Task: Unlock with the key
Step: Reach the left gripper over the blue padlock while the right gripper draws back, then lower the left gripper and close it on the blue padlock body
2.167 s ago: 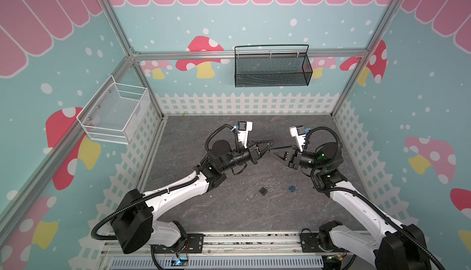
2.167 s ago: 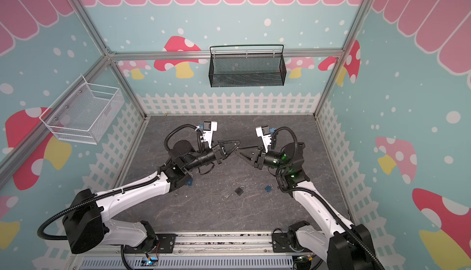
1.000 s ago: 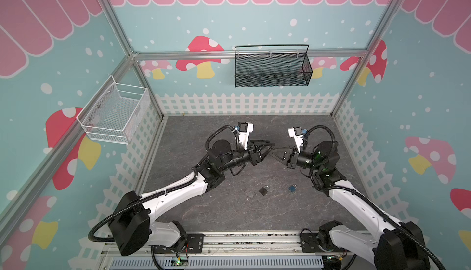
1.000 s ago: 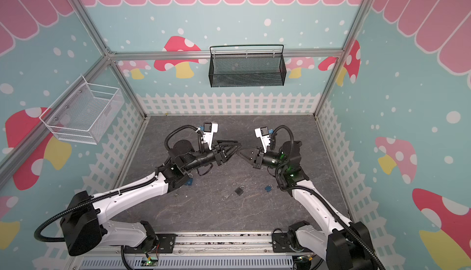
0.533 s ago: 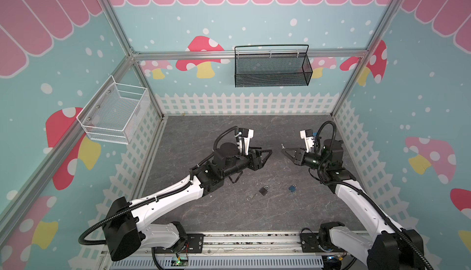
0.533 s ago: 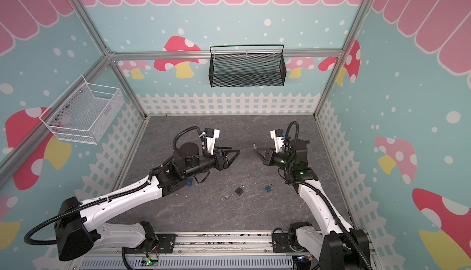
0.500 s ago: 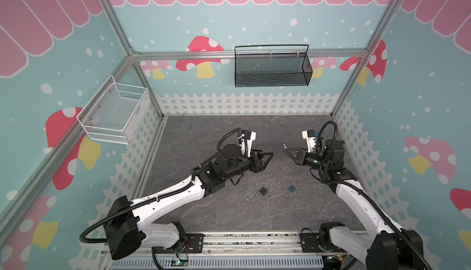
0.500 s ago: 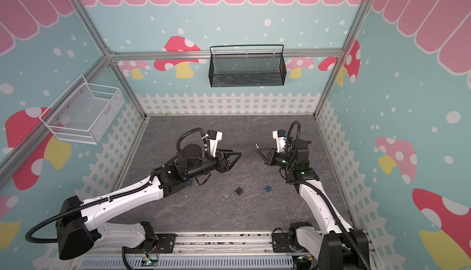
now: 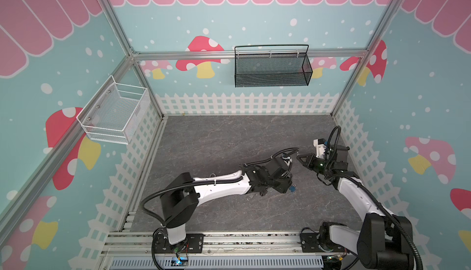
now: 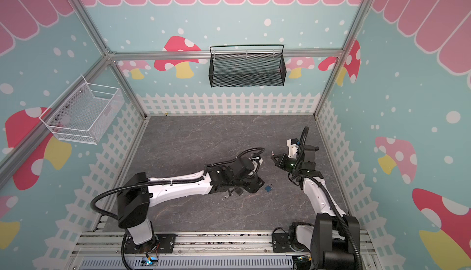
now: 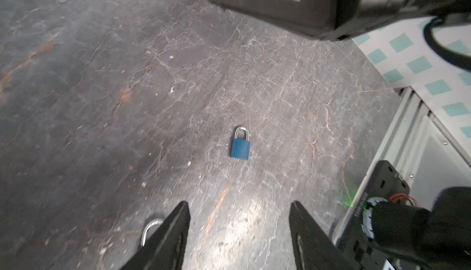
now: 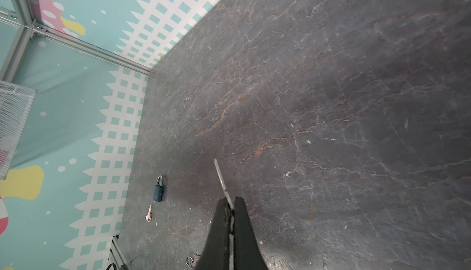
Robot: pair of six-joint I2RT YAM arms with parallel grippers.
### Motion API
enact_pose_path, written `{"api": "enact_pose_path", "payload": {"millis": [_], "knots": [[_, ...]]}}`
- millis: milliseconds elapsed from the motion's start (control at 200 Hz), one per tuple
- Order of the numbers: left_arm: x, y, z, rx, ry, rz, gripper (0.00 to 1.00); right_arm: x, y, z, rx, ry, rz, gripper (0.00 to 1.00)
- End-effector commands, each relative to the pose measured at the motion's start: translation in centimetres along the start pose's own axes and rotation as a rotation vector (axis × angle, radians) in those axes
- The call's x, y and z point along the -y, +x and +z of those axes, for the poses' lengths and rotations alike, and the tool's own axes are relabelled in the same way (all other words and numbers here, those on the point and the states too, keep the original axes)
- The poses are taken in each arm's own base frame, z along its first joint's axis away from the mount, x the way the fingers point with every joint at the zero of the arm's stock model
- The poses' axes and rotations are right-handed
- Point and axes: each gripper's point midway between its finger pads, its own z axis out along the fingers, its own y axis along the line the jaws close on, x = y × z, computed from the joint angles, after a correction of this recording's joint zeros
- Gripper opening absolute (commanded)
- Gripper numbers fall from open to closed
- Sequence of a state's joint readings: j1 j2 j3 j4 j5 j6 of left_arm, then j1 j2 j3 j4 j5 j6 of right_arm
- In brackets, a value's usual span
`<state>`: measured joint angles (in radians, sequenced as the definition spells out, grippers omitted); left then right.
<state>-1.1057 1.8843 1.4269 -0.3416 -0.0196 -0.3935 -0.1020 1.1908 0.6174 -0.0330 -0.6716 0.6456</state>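
1. Your right gripper (image 12: 231, 199) is clamped tight on the key (image 12: 221, 177). The blade sticks out past the fingertips, above the dark stone-patterned floor (image 12: 331, 103).
2. In both top views this gripper sits right of centre, pointing toward the left of the frame.
3. Your left gripper (image 11: 239, 203) stands open, with nothing between its fingers (image 11: 175, 233).
4. The blue padlock (image 11: 240, 146) lies flat on the floor ahead of those open fingers and does not touch them. Its shackle looks seated in the body.
5. In both top views the blue padlock (image 9: 293, 188) is at the lower right of centre, just beside the tip of your left arm. The held key is above it in the frame, and the two are apart.
6. A curved metal loop (image 11: 151, 226) shows partly behind one left finger. You cannot tell what it belongs to.
7. The right wrist view shows a dark padlock (image 12: 158, 189) lying flat near the fence-print wall (image 12: 114, 128), with a small loose key (image 12: 148, 214) just beside it. You cannot tell whether it is the same lock.
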Motion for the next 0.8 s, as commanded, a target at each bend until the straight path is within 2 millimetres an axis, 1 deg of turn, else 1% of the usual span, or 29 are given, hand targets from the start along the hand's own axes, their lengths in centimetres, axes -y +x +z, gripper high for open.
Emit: {"api": "enact_pose_path", "payload": {"millis": [0, 70, 190, 330, 450, 535, 635, 795], "knots": [[-0.7, 1.7, 1.8, -0.109, -0.088, 0.102, 0.61, 1.2, 0.0, 0.0, 0.016, 0.026, -0.006, 0.00], [-0.3, 2.3, 3.2, -0.133, -0.102, 0.140, 0.61, 1.6, -0.1, -0.1, 0.030, 0.022, 0.002, 0.00], [-0.3, 2.7, 5.4, -0.177, -0.136, 0.169, 0.60, 2.5, -0.3, -0.4, 0.047, 0.032, 0.027, 0.00], [0.3, 3.4, 7.5, -0.219, -0.147, 0.194, 0.59, 3.7, -0.6, -0.9, 0.064, 0.044, 0.066, 0.00], [0.5, 3.9, 8.6, -0.244, -0.178, 0.231, 0.59, 4.3, -0.5, -1.2, 0.069, 0.051, 0.078, 0.00], [0.3, 4.4, 9.2, -0.265, -0.200, 0.242, 0.58, 4.5, -0.4, -1.2, 0.065, 0.047, 0.086, 0.00], [-0.3, 4.8, 9.6, -0.288, -0.240, 0.246, 0.57, 4.8, -0.2, -1.3, 0.066, 0.043, 0.095, 0.00], [-0.2, 5.8, 10.4, -0.326, -0.241, 0.254, 0.57, 4.9, -0.2, -1.3, 0.068, 0.029, 0.107, 0.00]]}}
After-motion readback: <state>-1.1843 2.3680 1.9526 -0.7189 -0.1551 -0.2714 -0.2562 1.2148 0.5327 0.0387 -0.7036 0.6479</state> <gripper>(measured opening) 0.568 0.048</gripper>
